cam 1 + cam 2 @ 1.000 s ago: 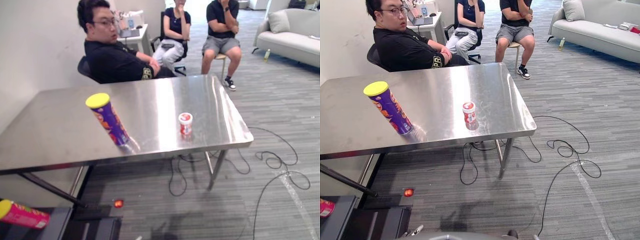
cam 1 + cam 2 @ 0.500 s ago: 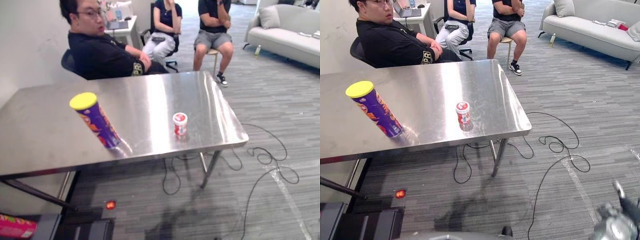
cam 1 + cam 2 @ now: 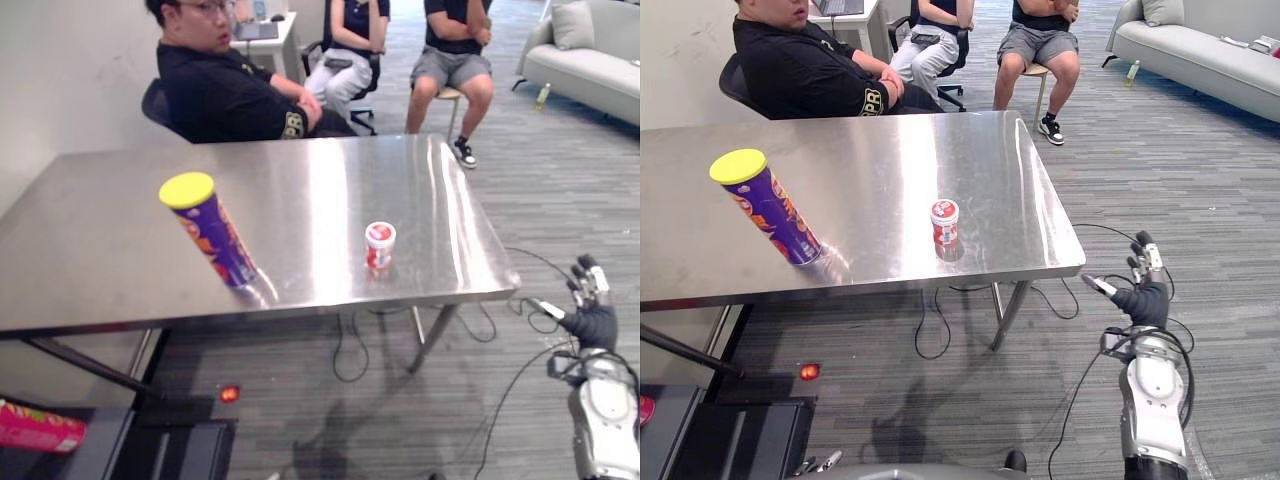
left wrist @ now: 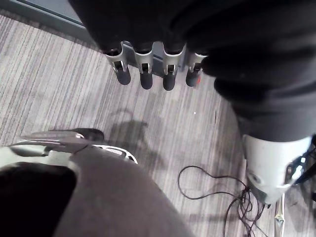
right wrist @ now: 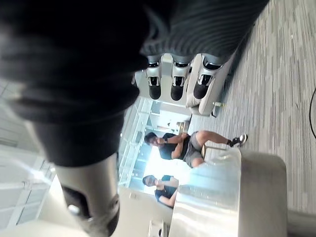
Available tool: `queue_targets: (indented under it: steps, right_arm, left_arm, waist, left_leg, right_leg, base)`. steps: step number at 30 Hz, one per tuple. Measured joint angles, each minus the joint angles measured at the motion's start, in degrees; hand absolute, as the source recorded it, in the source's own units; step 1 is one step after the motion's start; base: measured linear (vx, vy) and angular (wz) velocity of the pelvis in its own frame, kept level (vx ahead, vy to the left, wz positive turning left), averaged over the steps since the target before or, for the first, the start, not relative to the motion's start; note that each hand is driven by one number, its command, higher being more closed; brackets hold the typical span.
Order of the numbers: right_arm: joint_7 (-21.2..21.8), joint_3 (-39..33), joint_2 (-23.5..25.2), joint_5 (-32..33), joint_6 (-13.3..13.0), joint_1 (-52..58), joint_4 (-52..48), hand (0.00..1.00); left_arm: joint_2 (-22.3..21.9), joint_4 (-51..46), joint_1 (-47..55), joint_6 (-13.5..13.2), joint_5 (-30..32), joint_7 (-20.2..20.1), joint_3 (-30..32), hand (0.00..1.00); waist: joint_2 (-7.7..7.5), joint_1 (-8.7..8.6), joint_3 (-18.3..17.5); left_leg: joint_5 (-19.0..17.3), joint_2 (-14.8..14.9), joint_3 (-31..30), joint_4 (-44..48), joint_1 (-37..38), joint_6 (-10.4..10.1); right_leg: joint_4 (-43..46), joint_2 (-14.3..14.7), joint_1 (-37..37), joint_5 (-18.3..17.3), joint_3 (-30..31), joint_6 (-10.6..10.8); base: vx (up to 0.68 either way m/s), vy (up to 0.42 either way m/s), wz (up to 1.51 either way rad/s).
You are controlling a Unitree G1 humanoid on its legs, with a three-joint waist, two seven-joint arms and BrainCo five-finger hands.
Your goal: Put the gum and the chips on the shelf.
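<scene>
Standing on steel table (image 3: 100,250), chips can (image 3: 215,235), gum tub (image 3: 379,245), person (image 3: 225,90) seated behind, right hand (image 3: 1143,298), left hand (image 4: 146,74) both spread.

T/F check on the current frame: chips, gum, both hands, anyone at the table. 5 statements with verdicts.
1. The chips can stands on the table with its yellow lid on. True.
2. The gum tub is held in the right hand. False: the tub stands on the table. The right hand is off the table's right edge, fingers straight, holding nothing.
3. The gum tub is to the robot's right of the chips can. True.
4. The left hand is shut on the chips can. False: its fingers are straight, it is over the floor and it holds nothing.
5. Nobody sits at the table. False: a person in a dark shirt sits at its far side.
</scene>
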Motion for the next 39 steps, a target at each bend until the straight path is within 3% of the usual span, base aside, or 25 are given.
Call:
queue_targets:
  steps: [9, 17, 26, 36, 39]
  right_arm:
    - [1.8, 6.7, -0.1, 0.1, -1.2, -0.5, -2.1, 0.00]
    - [-1.6, 11.2, -0.1, 0.0, -1.2, -9.6, 2.4, 0.00]
    - [-4.2, 15.5, -0.1, -0.2, -0.8, -19.5, 10.4, 0.00]
    - [-5.7, 17.5, 0.2, -0.2, 0.4, -27.8, 14.7, 0.00]
    - [-6.6, 17.4, 0.2, -0.1, 0.8, -29.6, 16.9, 0.00]
  left_arm:
    - [0.2, -0.1, 0.0, -0.2, 0.0, 0.1, 0.0, 0.00]
    - [0.7, -0.1, -0.2, -0.3, 0.0, 0.3, -0.2, 0.00]
    - [0.9, -0.7, -0.7, -0.3, 0.0, 0.9, -0.5, 0.00]
    - [1.1, -1.4, -0.8, 0.1, 0.0, 1.8, -0.3, 0.00]
    - [1.1, -2.0, -1.3, 0.2, 0.0, 1.9, -0.3, 0.00]
  waist:
    - [-0.11, 1.32, 0.6]
    - [-1.00, 1.90, 1.6]
    - [-1.62, 4.39, 3.6]
    - [-2.87, 5.49, 6.6]
    - [-2.98, 6.62, 7.5]
  left_leg:
    - [0.9, -0.1, -3.2, 1.1, -3.0, 0.1]
    - [2.3, -0.3, -6.1, 0.9, -4.8, 0.1]
    - [3.2, -0.4, -8.3, 0.8, -6.4, 0.1]
    - [5.6, -0.8, -11.1, -1.7, -7.1, 0.0]
    - [6.3, -0.8, -11.4, -2.4, -7.6, -0.1]
  right_leg:
    - [0.5, 0.1, -0.7, -0.2, -2.5, -0.1]
    - [0.5, 0.1, -1.0, -0.3, -4.6, -0.3]
    - [1.4, 0.1, -1.7, -0.6, -6.3, -0.7]
    - [1.4, 0.0, -1.8, -0.6, -8.4, -0.7]
    - [1.4, 0.0, -2.3, -0.6, -8.6, -0.7]
  base:
    - [-0.06, -0.039, 0.15]
    - [-0.03, -0.029, 0.19]
    - [-0.02, -0.014, 0.14]
    - [-0.02, -0.008, 0.14]
    - [-0.04, -0.011, 0.05]
